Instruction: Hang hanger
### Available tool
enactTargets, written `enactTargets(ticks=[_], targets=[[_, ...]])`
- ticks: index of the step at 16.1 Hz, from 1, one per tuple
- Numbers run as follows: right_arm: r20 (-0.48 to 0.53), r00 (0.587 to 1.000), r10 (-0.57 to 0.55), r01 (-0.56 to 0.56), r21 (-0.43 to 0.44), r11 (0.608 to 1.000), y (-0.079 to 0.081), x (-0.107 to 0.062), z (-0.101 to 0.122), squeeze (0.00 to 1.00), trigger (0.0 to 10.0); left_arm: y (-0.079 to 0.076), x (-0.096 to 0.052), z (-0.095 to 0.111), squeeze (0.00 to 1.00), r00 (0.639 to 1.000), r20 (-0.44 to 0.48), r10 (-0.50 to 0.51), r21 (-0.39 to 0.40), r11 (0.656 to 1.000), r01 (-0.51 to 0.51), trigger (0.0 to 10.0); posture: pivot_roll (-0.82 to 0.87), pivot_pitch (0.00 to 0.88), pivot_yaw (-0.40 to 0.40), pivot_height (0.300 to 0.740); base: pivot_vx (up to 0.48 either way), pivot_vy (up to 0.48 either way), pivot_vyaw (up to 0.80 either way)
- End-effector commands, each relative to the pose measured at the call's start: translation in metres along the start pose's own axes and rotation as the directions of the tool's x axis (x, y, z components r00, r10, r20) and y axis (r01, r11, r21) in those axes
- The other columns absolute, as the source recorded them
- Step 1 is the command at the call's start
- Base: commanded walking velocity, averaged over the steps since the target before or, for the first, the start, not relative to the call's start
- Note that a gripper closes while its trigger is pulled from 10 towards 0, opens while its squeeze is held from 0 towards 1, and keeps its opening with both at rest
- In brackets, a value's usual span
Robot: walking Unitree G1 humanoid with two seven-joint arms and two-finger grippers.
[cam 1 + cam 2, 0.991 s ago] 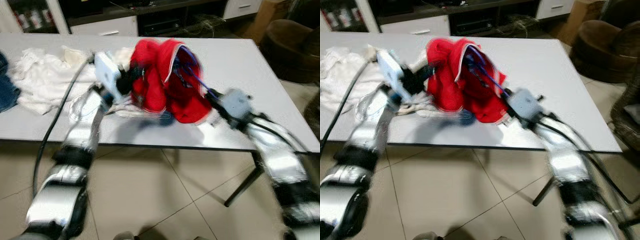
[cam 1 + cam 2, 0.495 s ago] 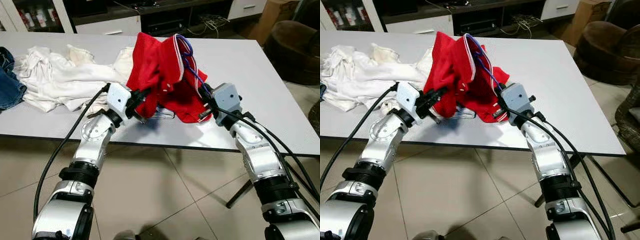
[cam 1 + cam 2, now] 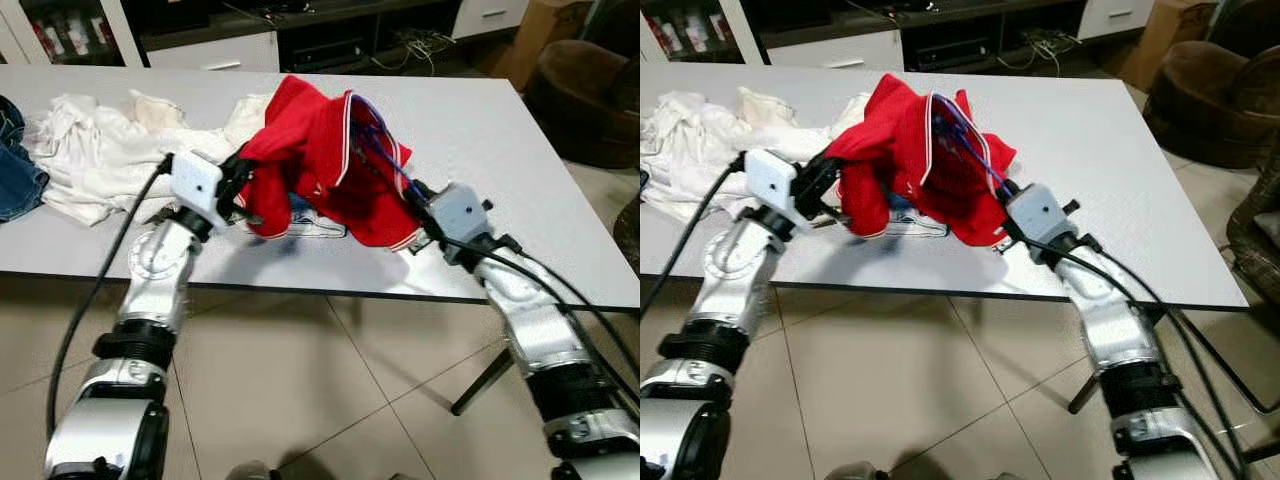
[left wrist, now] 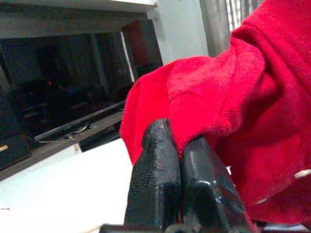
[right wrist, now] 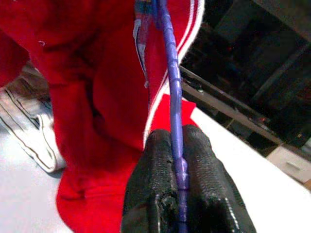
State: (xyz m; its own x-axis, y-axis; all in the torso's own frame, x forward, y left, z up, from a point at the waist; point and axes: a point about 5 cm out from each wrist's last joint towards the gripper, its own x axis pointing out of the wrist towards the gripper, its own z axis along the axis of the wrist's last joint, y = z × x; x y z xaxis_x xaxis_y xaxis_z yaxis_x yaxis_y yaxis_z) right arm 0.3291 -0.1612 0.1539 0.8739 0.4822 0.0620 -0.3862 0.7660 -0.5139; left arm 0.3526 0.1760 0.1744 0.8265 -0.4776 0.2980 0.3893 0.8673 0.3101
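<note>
A red garment with white trim (image 3: 320, 150) is held up over the grey table (image 3: 500, 130), threaded on a blue hanger (image 3: 385, 160). My left gripper (image 3: 240, 185) is at the garment's left edge, shut on a fold of the red cloth (image 4: 204, 107). My right gripper (image 3: 415, 200) is at the garment's lower right, shut on the thin blue hanger rod (image 5: 172, 97), which runs up between its fingertips into the cloth. Most of the hanger is hidden inside the garment.
A heap of white clothes (image 3: 90, 165) and a bit of blue jeans (image 3: 15, 170) lie on the table's left part. A white striped cloth (image 3: 315, 222) lies under the red garment. A brown armchair (image 3: 590, 90) stands at the right, a dark cabinet (image 3: 300, 40) behind.
My left gripper has pulled its edge of the red garment to the left, spreading the cloth wider. The right gripper has stayed close to where it was, holding the hanger.
</note>
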Motion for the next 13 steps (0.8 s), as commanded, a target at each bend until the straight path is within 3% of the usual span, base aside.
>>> enactTargets(ticks=[1, 4, 6, 9, 12, 13], targets=[[0.015, 1.000, -0.012, 0.012, -0.017, 1.000, -0.004, 0.000, 0.003, 0.00, 10.0, 0.002, -0.001, 0.005, 0.00, 1.000, 0.021, -0.015, 0.007, 1.000, 0.015, 10.0, 0.08, 0.000, 0.027, 0.740, 0.000, 0.000, 0.00], [0.022, 0.999, -0.036, 0.036, 0.009, 0.999, 0.001, 0.006, 0.004, 0.00, 10.0, -0.010, -0.005, -0.002, 0.00, 0.999, 0.003, -0.054, -0.025, 0.998, 0.054, 10.0, 0.08, 0.000, 0.027, 0.740, 0.000, 0.000, 0.00], [0.032, 0.997, -0.066, 0.064, 0.054, 0.996, 0.006, 0.010, 0.006, 0.00, 10.0, -0.025, -0.005, -0.006, 0.00, 0.998, 0.013, -0.063, -0.121, 0.991, 0.064, 10.0, 0.08, 0.000, 0.027, 0.740, 0.000, 0.000, 0.00], [0.046, 0.995, -0.086, 0.081, 0.093, 0.992, 0.016, 0.015, 0.010, 0.00, 10.0, -0.055, -0.009, -0.011, 0.00, 0.990, 0.024, -0.137, -0.189, 0.972, 0.139, 10.0, 0.08, 0.000, 0.031, 0.740, 0.000, 0.000, 0.00], [0.049, 0.992, -0.113, 0.107, 0.107, 0.988, 0.017, 0.016, 0.009, 0.00, 10.0, -0.062, -0.017, -0.016, 0.00, 0.996, 0.005, -0.087, -0.166, 0.982, 0.086, 10.0, 0.09, 0.000, 0.030, 0.740, 0.000, 0.000, 0.00], [0.048, 0.992, -0.113, 0.107, 0.105, 0.989, 0.017, 0.015, 0.008, 0.00, 10.0, -0.062, -0.019, -0.016, 0.10, 0.998, 0.007, -0.068, -0.154, 0.986, 0.068, 10.0, 0.09, 0.000, 0.030, 0.740, 0.000, 0.000, 0.00]])
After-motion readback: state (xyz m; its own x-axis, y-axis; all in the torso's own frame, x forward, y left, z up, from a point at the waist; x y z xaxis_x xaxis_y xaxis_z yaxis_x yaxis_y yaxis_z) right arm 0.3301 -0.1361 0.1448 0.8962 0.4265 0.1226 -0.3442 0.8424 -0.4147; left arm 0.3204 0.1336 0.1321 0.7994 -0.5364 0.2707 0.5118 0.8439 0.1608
